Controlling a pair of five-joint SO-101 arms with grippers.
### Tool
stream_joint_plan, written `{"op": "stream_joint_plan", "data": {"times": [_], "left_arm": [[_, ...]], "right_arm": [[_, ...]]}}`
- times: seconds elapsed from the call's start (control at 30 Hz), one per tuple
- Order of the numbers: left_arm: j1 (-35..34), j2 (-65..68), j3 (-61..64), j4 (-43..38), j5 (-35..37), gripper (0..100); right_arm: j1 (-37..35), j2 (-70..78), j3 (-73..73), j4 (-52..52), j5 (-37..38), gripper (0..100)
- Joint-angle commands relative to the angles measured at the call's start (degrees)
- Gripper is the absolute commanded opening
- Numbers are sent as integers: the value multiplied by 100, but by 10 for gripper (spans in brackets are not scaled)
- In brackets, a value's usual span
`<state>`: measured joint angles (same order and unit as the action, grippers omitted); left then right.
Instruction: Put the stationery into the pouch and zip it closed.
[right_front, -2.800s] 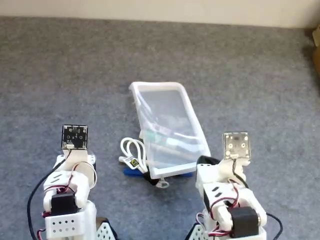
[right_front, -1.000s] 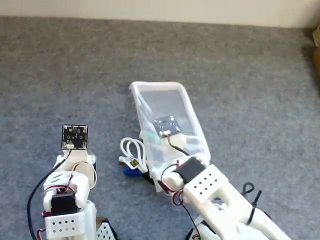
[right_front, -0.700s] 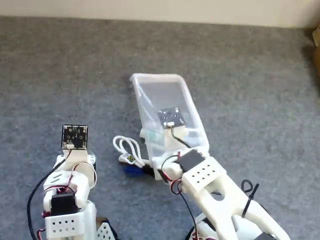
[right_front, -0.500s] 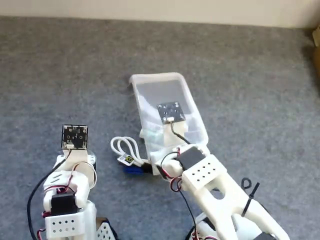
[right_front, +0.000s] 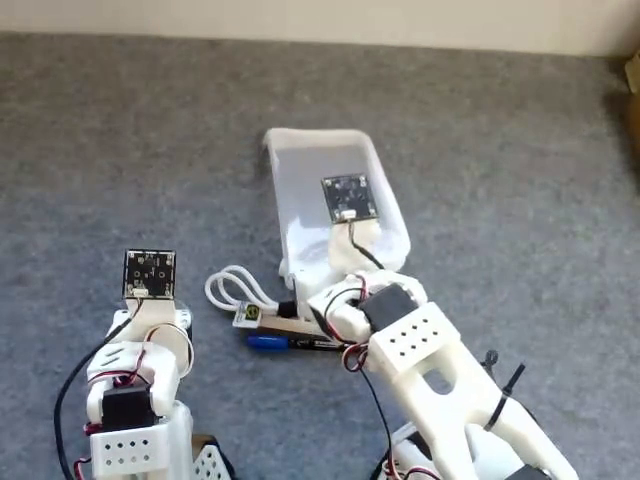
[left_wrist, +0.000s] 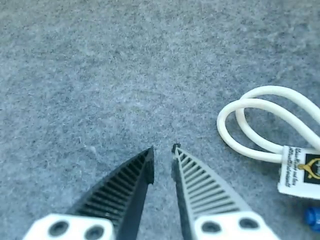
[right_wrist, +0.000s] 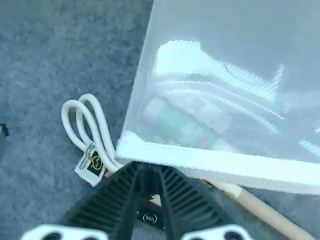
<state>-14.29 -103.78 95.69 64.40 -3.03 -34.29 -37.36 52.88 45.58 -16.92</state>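
A translucent white mesh pouch (right_front: 320, 180) lies mid-table with pens inside near its closer end (right_wrist: 200, 125). My right gripper (right_wrist: 149, 175) is at the pouch's near hem (right_wrist: 210, 162), its fingers shut together on that edge; in the high view the right arm (right_front: 400, 340) reaches over the pouch. A blue pen (right_front: 268, 342) and a beige pencil (right_front: 295, 325) lie on the carpet just below the hem. My left gripper (left_wrist: 163, 150) hovers over bare carpet, open by a narrow gap with nothing between its fingers.
A white cord loop (right_front: 232, 290) with a paper tag (right_front: 247, 314) trails from the pouch's corner, close to the left gripper, where the cord loop (left_wrist: 265, 125) lies beside it. Grey carpet covers the table all round. A brown object sits at the far right edge (right_front: 632, 90).
The right arm swung in over the pouch, shut on its near hem and pushed it away from me. The cord slid left, and the blue pen and pencil came uncovered. The left arm kept still.
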Motion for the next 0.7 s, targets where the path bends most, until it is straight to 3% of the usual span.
{"op": "stream_joint_plan", "data": {"times": [0.0,0.13,0.37,0.53,0.67], "left_arm": [[-66,-48,-84,-62,-70,77],[-66,-48,-84,-53,-70,77],[-66,-48,-84,-53,-70,77],[-66,-48,-84,-53,-70,77],[-66,-48,-84,-53,-70,77]], "right_arm": [[163,-22,-400,-189,-97,5],[242,-13,-400,-189,-501,5],[242,13,-409,-268,-519,9],[338,866,-514,-1024,-527,9],[532,1719,-1200,-963,-536,9]]}}
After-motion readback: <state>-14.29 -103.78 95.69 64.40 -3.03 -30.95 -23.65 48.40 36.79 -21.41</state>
